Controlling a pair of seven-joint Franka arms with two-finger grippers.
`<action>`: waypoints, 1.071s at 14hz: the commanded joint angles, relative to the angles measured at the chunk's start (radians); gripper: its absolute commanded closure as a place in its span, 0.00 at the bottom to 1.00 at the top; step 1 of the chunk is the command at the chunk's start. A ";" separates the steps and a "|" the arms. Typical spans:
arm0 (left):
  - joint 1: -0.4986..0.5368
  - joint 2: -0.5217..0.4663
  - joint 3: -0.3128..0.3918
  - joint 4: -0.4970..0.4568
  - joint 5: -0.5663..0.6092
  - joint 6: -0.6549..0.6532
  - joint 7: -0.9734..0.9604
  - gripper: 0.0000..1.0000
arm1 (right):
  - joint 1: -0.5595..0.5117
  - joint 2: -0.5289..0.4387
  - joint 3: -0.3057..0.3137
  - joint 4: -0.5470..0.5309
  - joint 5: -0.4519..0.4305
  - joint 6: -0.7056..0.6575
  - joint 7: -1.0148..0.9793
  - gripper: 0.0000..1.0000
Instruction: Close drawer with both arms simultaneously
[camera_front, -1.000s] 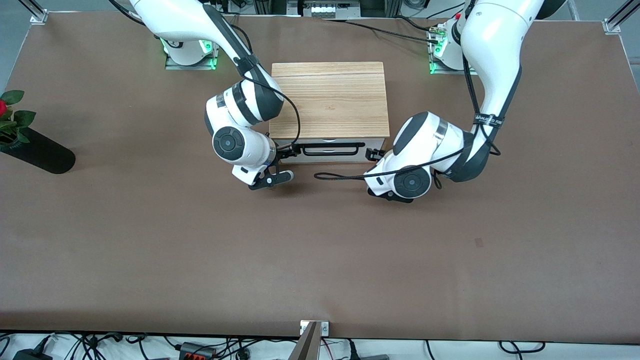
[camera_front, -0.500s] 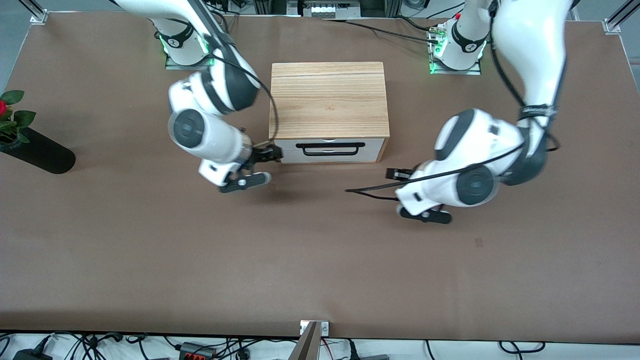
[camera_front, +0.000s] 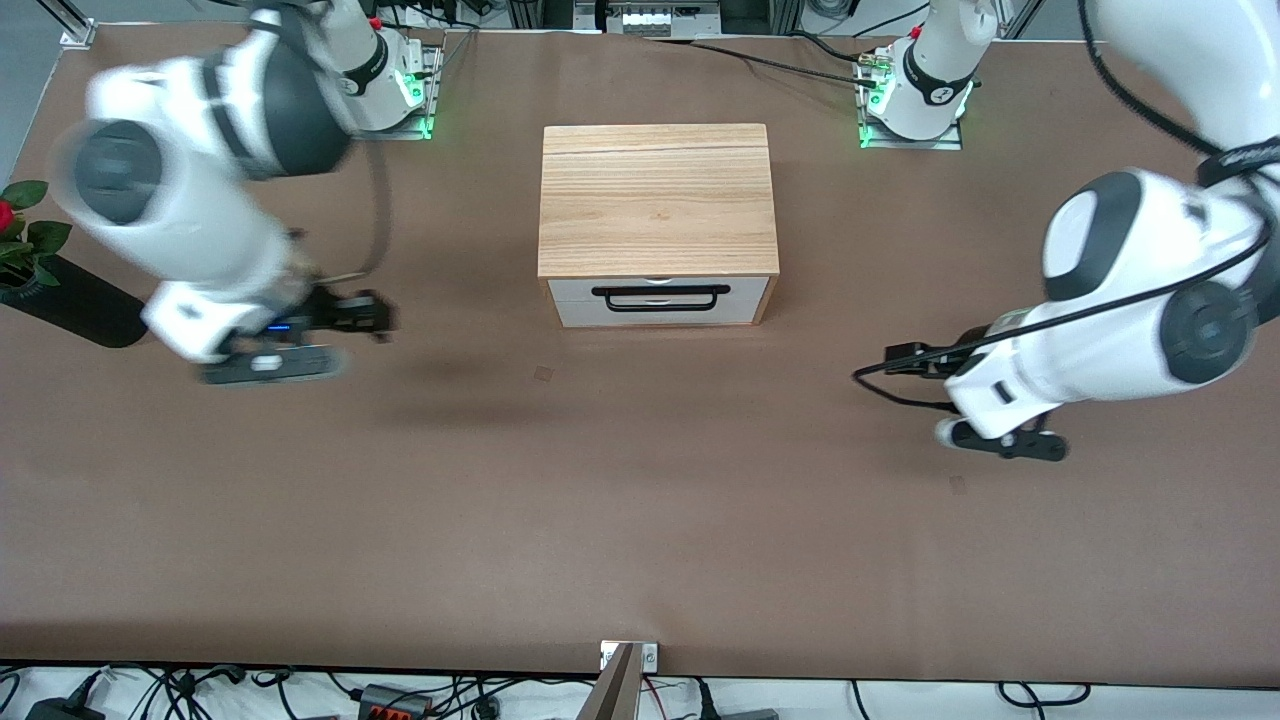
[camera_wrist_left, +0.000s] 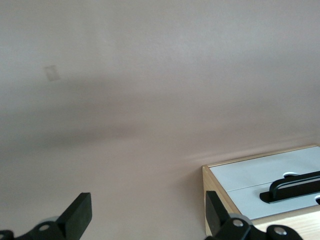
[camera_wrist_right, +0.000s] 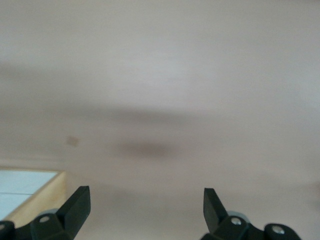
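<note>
Two white robot arms with dark grey joints flank a light-wood box casing (camera_front: 658, 198) that sits on the brown surface (camera_front: 640, 520), midway between the arms' ends and close to their bases. Set into the casing's face is the shallow, wide drawer with a white front panel (camera_front: 660, 301) and a thin black bar handle (camera_front: 660, 298). Its panel sits flush with the casing, so the drawer is shut. It faces the front camera, and its long axis runs from one arm's end of the surface to the other.

One arm, the left, is raised high with its black two-finger tool (camera_front: 905, 357) over bare surface toward its own end, well apart from the drawer. Its fingers (camera_wrist_left: 80, 215) are spread wide and hold nothing. Likewise the right tool (camera_front: 365, 315) hangs over bare surface toward the right arm's end, fingers (camera_wrist_right: 77, 204) spread wide and empty.
</note>
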 joint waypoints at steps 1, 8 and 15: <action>-0.007 -0.080 0.005 -0.022 0.058 -0.052 -0.056 0.00 | -0.058 0.012 -0.024 0.094 -0.008 -0.127 -0.027 0.00; 0.029 -0.221 -0.009 -0.074 0.089 -0.071 -0.123 0.00 | -0.207 -0.090 0.009 0.013 0.017 -0.248 -0.217 0.00; 0.036 -0.479 -0.023 -0.491 0.088 0.138 -0.151 0.00 | -0.498 -0.299 0.327 -0.259 -0.057 -0.026 -0.199 0.00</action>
